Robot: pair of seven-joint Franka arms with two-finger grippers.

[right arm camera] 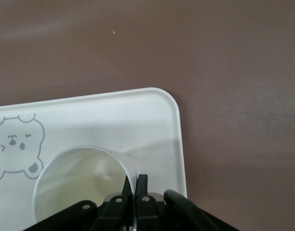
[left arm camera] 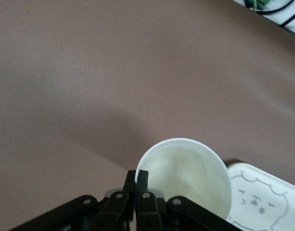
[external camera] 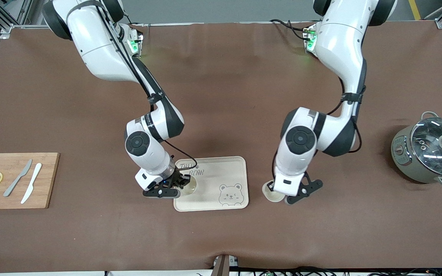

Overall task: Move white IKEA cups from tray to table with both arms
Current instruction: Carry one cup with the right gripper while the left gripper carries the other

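**Gripping two cup rims, one at the tray and one above the table**

Clenched on a rim, the right pincer (right arm camera: 131, 186) is seen grasping one white cup (right arm camera: 82, 185) over the bear-printed tray (external camera: 221, 180). The left pincer (left arm camera: 136, 182) is likewise clamped on the second white cup (left arm camera: 188, 175), which is held above the table (external camera: 221, 237) just beside the tray, toward the left arm's end.

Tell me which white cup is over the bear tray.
The cup in the right gripper; the other cup, pinched by the left gripper, is beside the tray.
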